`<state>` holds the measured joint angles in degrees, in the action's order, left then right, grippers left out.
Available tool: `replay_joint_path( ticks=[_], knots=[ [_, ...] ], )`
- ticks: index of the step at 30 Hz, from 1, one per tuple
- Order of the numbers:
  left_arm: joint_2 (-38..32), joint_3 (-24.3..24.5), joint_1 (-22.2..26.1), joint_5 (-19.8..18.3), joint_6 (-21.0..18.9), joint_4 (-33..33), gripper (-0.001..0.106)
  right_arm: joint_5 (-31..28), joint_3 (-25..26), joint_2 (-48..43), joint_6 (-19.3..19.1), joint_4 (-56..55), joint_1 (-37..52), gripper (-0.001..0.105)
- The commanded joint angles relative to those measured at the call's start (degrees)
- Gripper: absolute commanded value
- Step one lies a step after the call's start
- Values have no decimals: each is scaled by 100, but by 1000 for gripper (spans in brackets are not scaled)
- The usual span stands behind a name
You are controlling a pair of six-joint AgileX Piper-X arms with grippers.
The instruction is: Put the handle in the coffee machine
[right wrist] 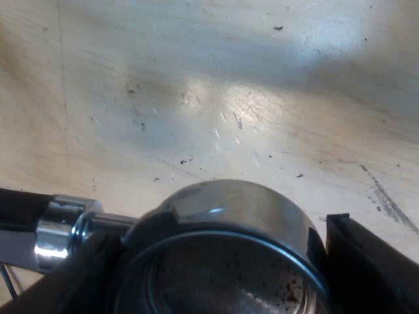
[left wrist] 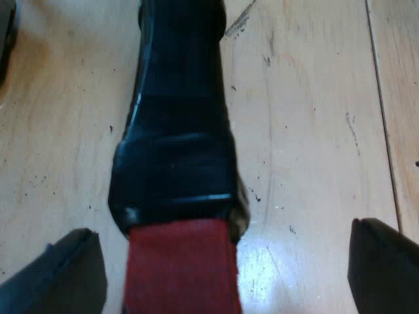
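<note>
- While its dark handle (left wrist: 177, 131) stretches out over the wooden table (left wrist: 308, 131), the metal holder (right wrist: 222, 209) is gripped at its round basket by the right end effector (right wrist: 219, 258).
- Both black fingers (right wrist: 373, 261) of that end effector press against opposite sides of the basket, so it is closed on the holder.
- Inside the basket, the bare metal floor carries a few dark specks.
- A shiny collar (right wrist: 59, 229) joins the basket to the handle, which runs off sideways from it.
- At its far tip the handle finishes in the red end (left wrist: 180, 268), just past a glossy black band.
- Around that red end stands the left end effector (left wrist: 221, 261), spread wide, one finger (left wrist: 65, 275) just beside the handle and the other well apart from it; neither touches it.
- Whether the holder rests on the table or hangs a little above it cannot be told.
- Beneath everything, the pale table shows scratches, dark flecks and a bright patch of reflected light.
</note>
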<state>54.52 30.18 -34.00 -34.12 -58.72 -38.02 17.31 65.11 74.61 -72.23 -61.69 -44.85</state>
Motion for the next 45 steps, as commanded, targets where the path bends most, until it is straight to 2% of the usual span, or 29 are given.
replay_joint_path(
  ticks=[1, 3, 6, 21, 29, 31, 33, 34, 36, 40, 45],
  knots=[
    [-21, 11, -31, 150, 35, 68, 67, 256, 88, -76, 3, -7, -7, 0],
    [-21, 11, -31, 174, 35, 66, 57, 268, 88, -76, 3, -7, -7, 0],
    [-21, 11, -31, 173, 35, 66, 48, 330, 88, -76, -18, -25, -7, 0],
    [-21, 11, -31, 173, 35, 406, 48, 355, 88, -76, -108, -108, -7, 0],
    [-21, 11, -31, 173, 35, 327, 47, 355, 88, -76, -121, -157, -7, 0],
    [-21, 11, -31, 173, 35, 327, 41, 355, 88, -76, -121, -157, -7, 0],
    [-50, 11, -31, 173, 35, 327, 20, 355, 88, -76, -121, -157, -7, 0],
    [-58, 11, -31, 173, 35, 327, 17, 355, 88, -76, -121, -157, -7, 0],
    [-161, 11, -31, 119, 35, 327, 0, 355, 88, -76, -121, -157, -7, 0],
    [-342, 11, -31, -73, 35, 327, 0, 355, 88, -76, -121, -157, -7, 0],
    [-452, 11, -31, -88, -30, 311, 0, 355, 88, -76, -121, -157, -7, 0]
  ],
)
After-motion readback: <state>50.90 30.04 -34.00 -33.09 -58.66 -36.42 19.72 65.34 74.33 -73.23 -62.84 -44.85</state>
